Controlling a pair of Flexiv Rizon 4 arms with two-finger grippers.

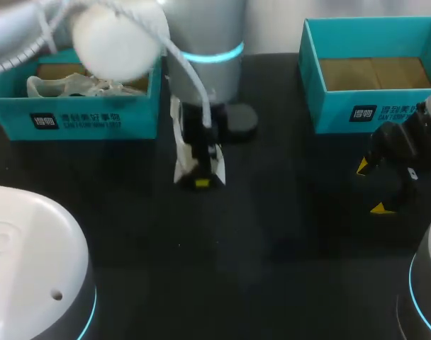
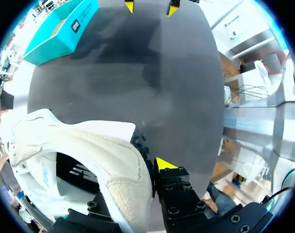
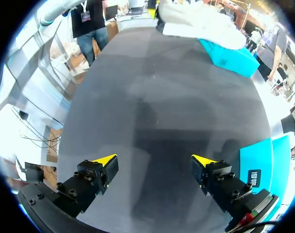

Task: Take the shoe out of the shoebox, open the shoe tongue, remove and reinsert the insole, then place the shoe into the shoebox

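The left end effector [image 1: 200, 177] hangs over the middle of the tabletop [image 1: 272, 241], pinching the white shoe [image 1: 177, 142]. The shoe hangs upright from it, clear of the surface. In the left wrist view the shoe's padded collar sits between the fingers. One yellow-tipped finger [image 2: 164, 165] presses against the collar's outer side, and the other is hidden behind the shoe. The shoe's open mouth and white sole lie just beside that visible finger.

The right end effector [image 1: 375, 188] is spread wide with nothing between its tips. It stands clear of the tabletop, well apart from the shoe. In the right wrist view bare dark tabletop lies between and ahead of its two fingers. Far ahead of them the shoe shows, held in the air.

The left box [image 1: 74, 117] is teal and open. It lies behind and to the outer side of the left end effector, with something white [image 1: 66, 86] inside. The right box [image 1: 329, 113], also teal and open, shows only its brown floor. It sits just behind the right end effector, close beside one of its fingers in the right wrist view. Both boxes rest on the tabletop, well apart from each other.
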